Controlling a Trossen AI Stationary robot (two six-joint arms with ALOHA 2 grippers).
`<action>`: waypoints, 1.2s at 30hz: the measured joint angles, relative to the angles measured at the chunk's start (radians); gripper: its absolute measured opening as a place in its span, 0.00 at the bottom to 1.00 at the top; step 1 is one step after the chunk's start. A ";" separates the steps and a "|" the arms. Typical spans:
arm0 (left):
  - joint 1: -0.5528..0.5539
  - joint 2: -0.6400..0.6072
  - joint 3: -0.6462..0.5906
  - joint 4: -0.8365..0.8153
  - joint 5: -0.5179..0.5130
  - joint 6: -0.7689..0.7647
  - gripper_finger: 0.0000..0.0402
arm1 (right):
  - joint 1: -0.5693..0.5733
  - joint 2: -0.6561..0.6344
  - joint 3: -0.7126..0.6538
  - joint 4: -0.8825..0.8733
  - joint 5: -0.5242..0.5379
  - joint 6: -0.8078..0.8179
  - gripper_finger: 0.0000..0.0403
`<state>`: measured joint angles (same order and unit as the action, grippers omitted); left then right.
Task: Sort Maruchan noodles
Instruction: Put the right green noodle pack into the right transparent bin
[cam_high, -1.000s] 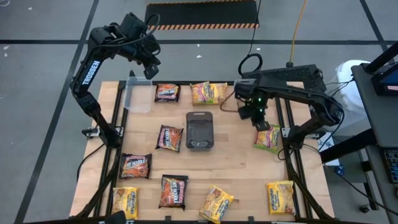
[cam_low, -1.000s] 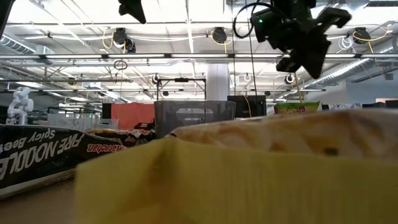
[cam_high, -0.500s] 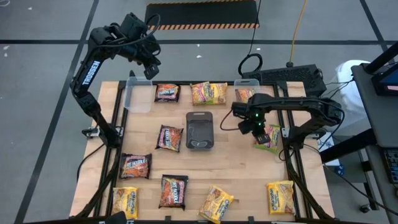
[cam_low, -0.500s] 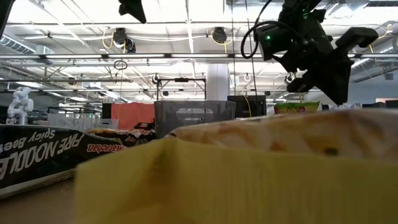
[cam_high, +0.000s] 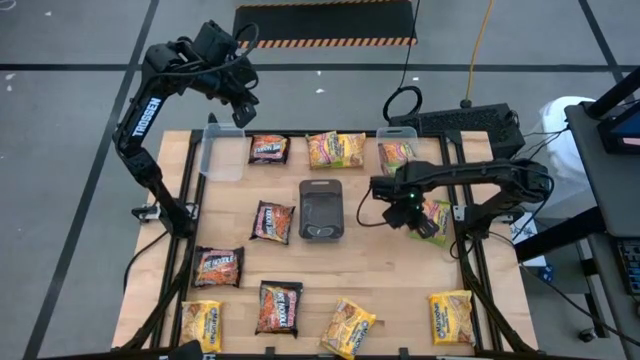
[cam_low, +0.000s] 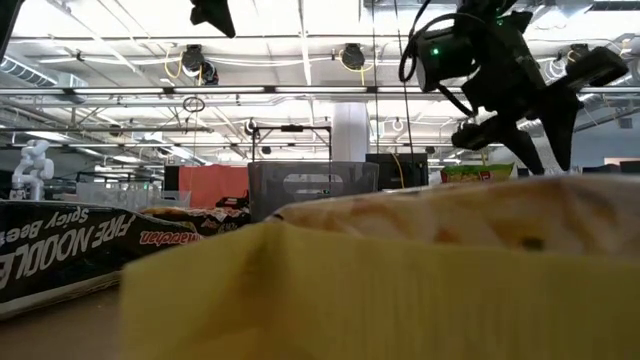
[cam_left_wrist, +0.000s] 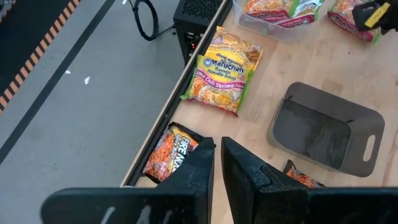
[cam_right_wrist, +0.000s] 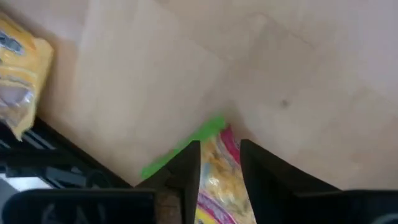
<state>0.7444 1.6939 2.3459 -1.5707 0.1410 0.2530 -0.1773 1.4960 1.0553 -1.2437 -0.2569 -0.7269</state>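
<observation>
Your right tool sits low over the desk at the right of the high view, directly above a green-edged noodle packet near the desk's right edge. In the right wrist view its 2 fingers stand parted with the packet's green and pink corner between them; you cannot tell from the pictures whether they touch it.

Your left tool hangs off the desk at the upper left of the high view, above the top of a clear tub. Its fingers are nearly together with only a narrow slit, and nothing is in them.

A grey tray lies at the desk's center. Along the top edge you see a dark packet, a green-edged packet, and another green-edged packet inside a second clear tub. 3 more dark packets lie left of center: and. 3 yellow packets line the bottom edge at and.
</observation>
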 joint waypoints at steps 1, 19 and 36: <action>0.000 0.000 0.000 0.000 0.000 0.000 0.09 | 0.002 0.000 -0.013 0.018 -0.023 0.000 0.25; -0.047 0.000 0.000 0.000 0.000 -0.003 0.09 | 0.019 0.000 -0.205 0.207 0.094 -0.026 0.19; -0.073 0.000 0.000 0.000 0.000 -0.019 0.09 | 0.024 0.000 -0.192 0.258 0.212 -0.101 0.19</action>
<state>0.6716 1.6939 2.3459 -1.5711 0.1413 0.2344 -0.1532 1.4960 0.8632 -0.9853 -0.0448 -0.8282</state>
